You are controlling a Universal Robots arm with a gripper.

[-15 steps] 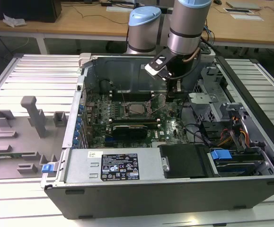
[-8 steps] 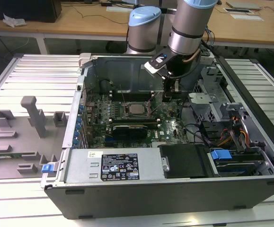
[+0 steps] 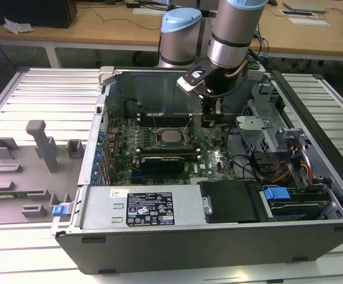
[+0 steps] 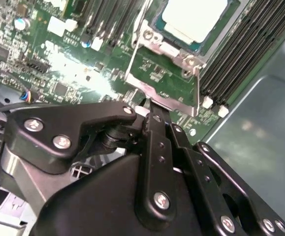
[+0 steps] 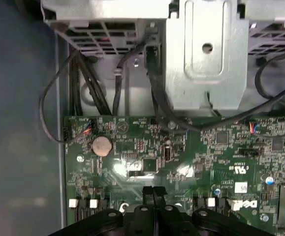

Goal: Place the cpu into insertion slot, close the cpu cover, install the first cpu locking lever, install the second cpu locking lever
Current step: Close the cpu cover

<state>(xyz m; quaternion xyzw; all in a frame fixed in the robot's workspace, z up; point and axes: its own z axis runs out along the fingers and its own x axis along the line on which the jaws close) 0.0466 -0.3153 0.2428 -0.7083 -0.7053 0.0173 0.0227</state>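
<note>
1. Black gripper (image 4: 152, 112) links crowd the foreground in both wrist views. Its fingers are pressed together with nothing between them.
2. Its tips sit right at the near edge of the cpu cover (image 4: 143, 44). I cannot tell whether they touch it.
3. The cover stands open, clear of the insertion slot (image 3: 157, 138), and green board shows through its cut-out centre.
4. The cpu (image 4: 194, 19) lies flat in the slot, silvery top up and uncovered.
5. The computer case (image 3: 218, 242) lies open on the slatted counter (image 3: 35, 83). It holds the board, a labelled power supply box (image 3: 141, 207) along its near wall, and a drive cage (image 5: 206, 54).
6. The first wrist view adds a coin cell (image 5: 102, 145) and black cables (image 5: 78, 83) running under the cage. The second shows memory slots (image 4: 240, 54) just beside the socket.
7. In the exterior view the gripper stands between the slot and the cage, with the case walls all round.
8. Grey holder blocks (image 3: 41, 142) sit on the counter at the exterior view's left, apart from the case.
</note>
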